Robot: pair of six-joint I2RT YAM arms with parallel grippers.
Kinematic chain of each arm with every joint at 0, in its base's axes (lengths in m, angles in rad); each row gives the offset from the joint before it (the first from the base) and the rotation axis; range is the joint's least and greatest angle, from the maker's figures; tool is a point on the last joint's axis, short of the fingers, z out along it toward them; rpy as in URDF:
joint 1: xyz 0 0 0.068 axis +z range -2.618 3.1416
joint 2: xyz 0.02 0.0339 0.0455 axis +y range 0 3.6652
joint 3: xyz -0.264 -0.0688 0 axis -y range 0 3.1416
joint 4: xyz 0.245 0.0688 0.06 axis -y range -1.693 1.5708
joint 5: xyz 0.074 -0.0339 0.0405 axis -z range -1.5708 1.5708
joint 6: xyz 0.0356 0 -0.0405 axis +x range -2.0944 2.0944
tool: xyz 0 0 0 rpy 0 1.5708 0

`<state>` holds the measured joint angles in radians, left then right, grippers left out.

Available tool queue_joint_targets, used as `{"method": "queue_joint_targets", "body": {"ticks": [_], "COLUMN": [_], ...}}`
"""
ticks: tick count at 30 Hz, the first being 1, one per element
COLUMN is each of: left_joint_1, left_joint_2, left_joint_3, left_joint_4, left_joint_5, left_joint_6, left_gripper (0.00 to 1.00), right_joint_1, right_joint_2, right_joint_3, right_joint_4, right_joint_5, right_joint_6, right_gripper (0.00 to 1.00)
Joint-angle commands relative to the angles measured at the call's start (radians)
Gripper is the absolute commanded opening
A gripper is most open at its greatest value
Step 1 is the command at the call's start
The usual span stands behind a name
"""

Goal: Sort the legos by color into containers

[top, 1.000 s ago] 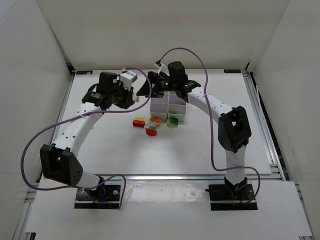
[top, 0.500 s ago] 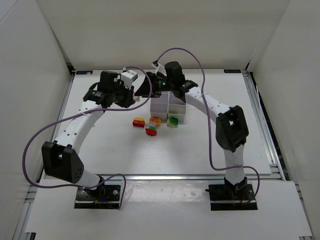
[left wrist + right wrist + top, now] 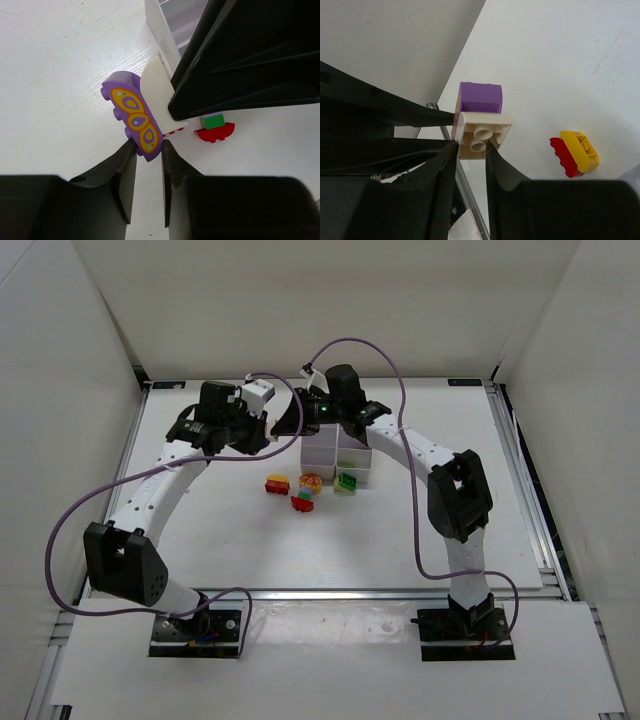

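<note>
The left gripper [image 3: 147,150] is clenched on a purple lego [image 3: 132,117] with a yellow butterfly print; the right gripper [image 3: 471,147] is clenched on a cream lego [image 3: 481,135] that sits flush against the purple one; the pair hangs above the table [image 3: 420,530], just left of the containers [image 3: 322,452]. The right arm covers the far cells; the near right cell shows a yellow-green piece inside; the near left cell shows only white walls from above, and I cannot tell whether anything lies in it. On the table, near side of the containers: a green lego [image 3: 347,481] just beside the near wall; an orange lego [image 3: 311,481]; a red-and-yellow lego [image 3: 277,483] to the left; a red lego with a green piece on top [image 3: 302,502] nearest.
</note>
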<state>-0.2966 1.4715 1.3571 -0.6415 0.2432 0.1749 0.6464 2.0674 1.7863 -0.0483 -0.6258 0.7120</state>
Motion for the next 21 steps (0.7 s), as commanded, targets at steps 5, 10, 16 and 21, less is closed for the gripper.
{"method": "queue_joint_targets", "body": {"ticks": [5,10,16,21], "left_joint_1": [-0.006,-0.007,-0.006,0.001], "left_joint_2": [-0.014,-0.017,-0.049,-0.073], "left_joint_3": [0.042,0.033,-0.01,-0.039], "left_joint_4": [0.045,0.048,0.051,0.054], "left_joint_5": [0.027,-0.002,-0.051,-0.088], "left_joint_6": [-0.008,-0.011,-0.028,-0.029], "left_gripper": [0.1,0.1,0.1,0.1], "right_joint_1": [0.012,0.012,-0.002,-0.037], "right_joint_2": [-0.006,-0.018,-0.078,-0.127], "right_joint_3": [0.025,0.019,-0.057,-0.116], "right_joint_4": [0.041,0.047,0.09,0.094], "right_joint_5": [-0.011,-0.029,-0.028,-0.034], "right_joint_6": [-0.011,-0.031,-0.034,-0.036], "right_gripper": [0.01,0.0,0.0,0.0]}}
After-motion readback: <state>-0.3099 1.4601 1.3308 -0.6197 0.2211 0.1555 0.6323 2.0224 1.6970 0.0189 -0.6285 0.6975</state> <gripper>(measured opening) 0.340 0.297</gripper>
